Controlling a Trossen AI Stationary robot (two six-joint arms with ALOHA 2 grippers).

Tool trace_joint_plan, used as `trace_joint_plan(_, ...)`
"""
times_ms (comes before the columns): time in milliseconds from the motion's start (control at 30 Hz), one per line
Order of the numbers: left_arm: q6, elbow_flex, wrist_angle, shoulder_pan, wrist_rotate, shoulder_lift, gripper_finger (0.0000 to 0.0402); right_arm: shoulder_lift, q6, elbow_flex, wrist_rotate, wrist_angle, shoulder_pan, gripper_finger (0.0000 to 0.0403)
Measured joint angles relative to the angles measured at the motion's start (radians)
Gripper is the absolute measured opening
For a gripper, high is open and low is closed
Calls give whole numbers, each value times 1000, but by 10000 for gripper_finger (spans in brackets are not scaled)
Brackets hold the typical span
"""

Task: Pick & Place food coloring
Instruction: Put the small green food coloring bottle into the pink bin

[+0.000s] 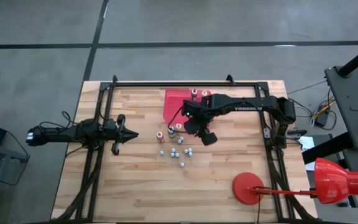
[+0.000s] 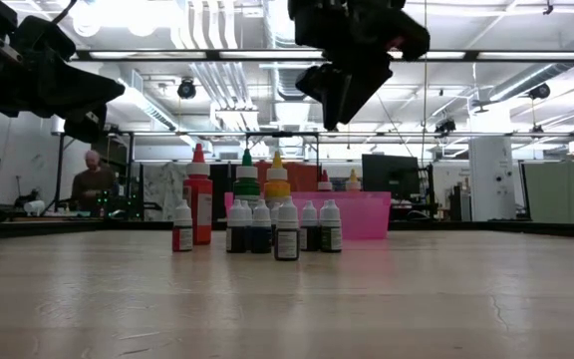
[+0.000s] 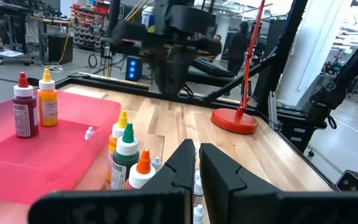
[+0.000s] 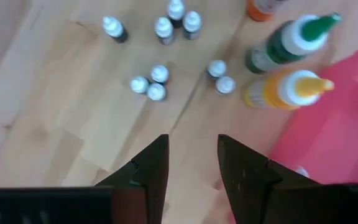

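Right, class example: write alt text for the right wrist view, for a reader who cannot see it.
Looking down past the right end effector, its two dark fingers open and empty above a wooden table. Below stand nine small white-capped bottles; beside them are taller green, yellow and orange bottles, next to a red tray.

Wooden table bears bottles, red tray
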Motion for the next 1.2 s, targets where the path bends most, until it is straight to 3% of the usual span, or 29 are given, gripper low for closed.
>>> trace_joint_plan(433,0,0,0,0,0,0,0,5,37,-5,0,2,126,113)
trace_joint_plan(733,0,0,0,0,0,0,0,12,67,-28,1,51,196,125)
trace_joint_plan(1200,0,0,0,0,0,0,0,23,90,-41,8,107,233,135)
